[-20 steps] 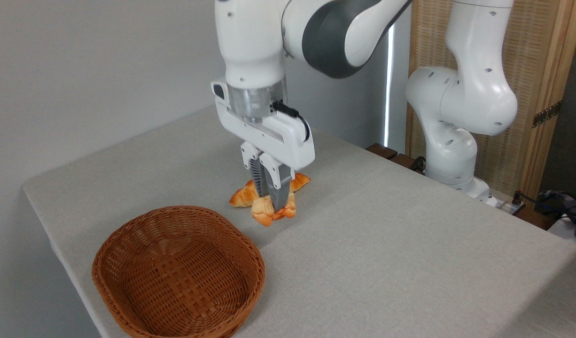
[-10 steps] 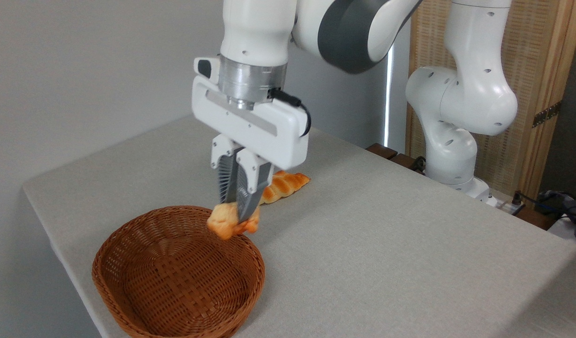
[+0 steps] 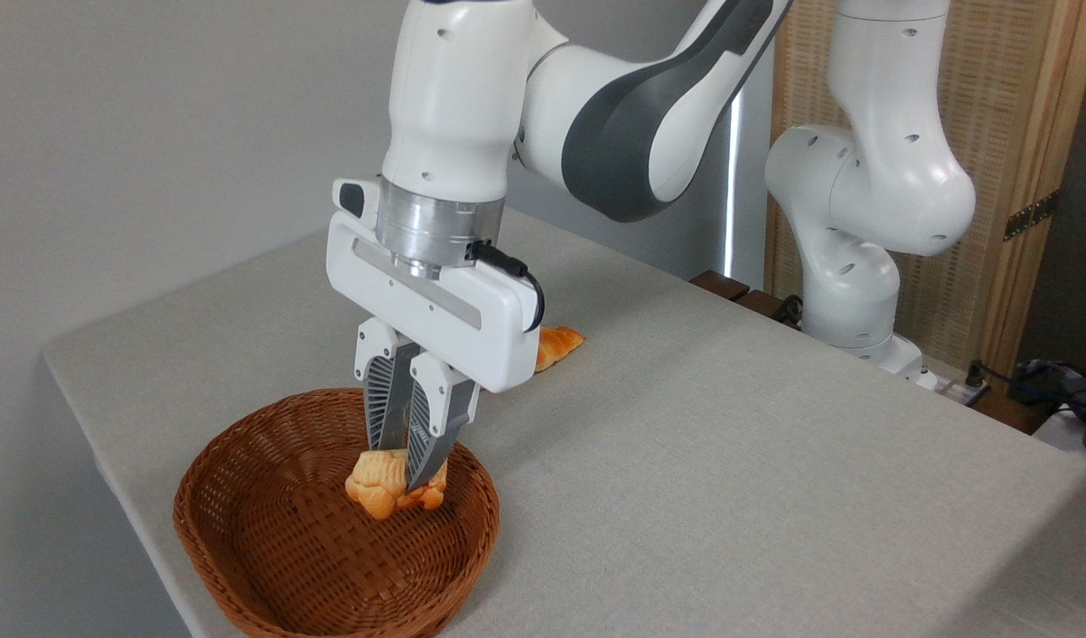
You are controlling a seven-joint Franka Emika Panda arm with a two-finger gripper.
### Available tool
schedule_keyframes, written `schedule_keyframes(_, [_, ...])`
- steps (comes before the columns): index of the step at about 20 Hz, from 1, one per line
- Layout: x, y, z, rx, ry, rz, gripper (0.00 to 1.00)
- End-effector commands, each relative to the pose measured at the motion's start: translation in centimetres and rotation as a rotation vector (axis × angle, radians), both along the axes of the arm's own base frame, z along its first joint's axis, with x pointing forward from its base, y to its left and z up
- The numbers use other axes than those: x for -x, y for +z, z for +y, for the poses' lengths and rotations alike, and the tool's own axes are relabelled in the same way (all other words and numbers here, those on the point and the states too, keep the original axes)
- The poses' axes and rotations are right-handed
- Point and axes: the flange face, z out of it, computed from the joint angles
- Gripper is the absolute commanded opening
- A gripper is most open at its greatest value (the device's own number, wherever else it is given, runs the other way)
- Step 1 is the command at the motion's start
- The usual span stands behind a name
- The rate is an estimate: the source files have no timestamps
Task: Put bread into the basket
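Nearest the camera sits the oval brown woven wicker basket [image 3: 268,567], low-sided, at the front left corner of the pale grey cloth-covered tabletop [image 3: 729,478]. Inside its rim, over the right half, hangs the small round cream-and-golden scone-like bread [image 3: 385,483], pinched between the two ribbed grey fingers of the white robot arm's pincer [image 3: 403,478], which is starting to open. Whether the bun already touches the woven floor cannot be told.

The step in hand appears to be the release. To do it well, the pincer should be kept upright and lowered only until the bun rests on or is just off the weave. Then the fingers should part fully, so the soft, lumpy crust does not cling to one pad and get dragged out again. The lift should go straight up, clear of the near right rim, which lies close beside the fingers.

Behind the pincer's white body, farther back on the tabletop, one end of a glossy orange-brown elongated roll [image 3: 556,344] shows; the rest is hidden, and it lies apart from the basket.

By count: one basket, one bun, one roll, one arm with one pincer.
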Motion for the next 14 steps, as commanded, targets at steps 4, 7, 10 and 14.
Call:
schedule_keyframes(4, [-0.6, 0.11, -0.36, 0.009, -0.004, -0.01, 1.0])
schedule_keyframes(7, [-0.55, 0.16, -0.36, 0.011, -0.001, -0.008, 1.0])
schedule_keyframes(10, [-0.48, 0.3, -0.36, 0.011, -0.003, -0.009, 1.0])
schedule_keyframes(14, [-0.48, 0.3, -0.36, 0.011, -0.002, -0.008, 1.0])
